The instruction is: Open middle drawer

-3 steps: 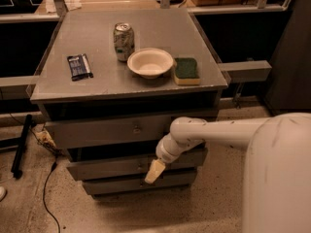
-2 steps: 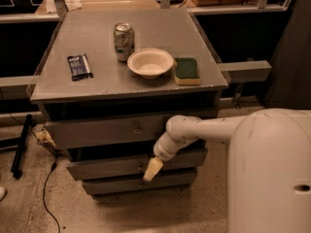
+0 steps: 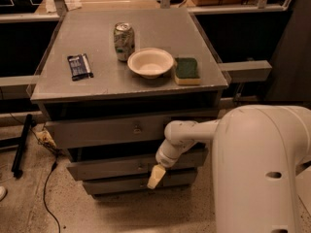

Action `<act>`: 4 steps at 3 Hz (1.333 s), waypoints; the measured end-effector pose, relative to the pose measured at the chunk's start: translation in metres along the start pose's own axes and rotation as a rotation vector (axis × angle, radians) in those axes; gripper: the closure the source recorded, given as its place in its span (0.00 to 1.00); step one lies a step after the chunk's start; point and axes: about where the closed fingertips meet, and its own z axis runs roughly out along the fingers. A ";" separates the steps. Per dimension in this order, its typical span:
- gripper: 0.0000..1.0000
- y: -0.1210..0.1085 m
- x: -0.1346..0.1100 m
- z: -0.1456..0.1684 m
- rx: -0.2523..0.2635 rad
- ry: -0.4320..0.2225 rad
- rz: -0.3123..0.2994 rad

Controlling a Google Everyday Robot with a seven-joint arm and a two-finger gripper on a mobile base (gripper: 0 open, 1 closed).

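Observation:
The grey cabinet has three drawer fronts. The middle drawer (image 3: 104,169) is the long, low second front, with a small round knob (image 3: 141,166) at its centre. My gripper (image 3: 153,177) shows as a cream tip at the end of the white arm (image 3: 187,135). It hangs in front of the cabinet, just right of and slightly below that knob, over the lower edge of the middle front. The taller top drawer (image 3: 97,130) is above it and the shortest bottom drawer (image 3: 116,185) is below.
On the cabinet top (image 3: 160,28) stand a soda can (image 3: 123,41), a white bowl (image 3: 150,62), a green sponge (image 3: 186,70) and a dark snack packet (image 3: 79,66). My white body (image 3: 262,174) fills the lower right. A cable (image 3: 48,178) and a black stand leg (image 3: 22,147) lie on the floor at the left.
My gripper has shifted down. My white body now fills more of the right side. The drawers look unchanged.

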 end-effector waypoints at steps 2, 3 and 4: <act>0.00 0.014 0.008 -0.012 -0.009 0.009 0.008; 0.00 0.036 0.021 -0.030 -0.018 0.004 0.015; 0.00 0.063 0.035 -0.057 -0.013 -0.023 0.023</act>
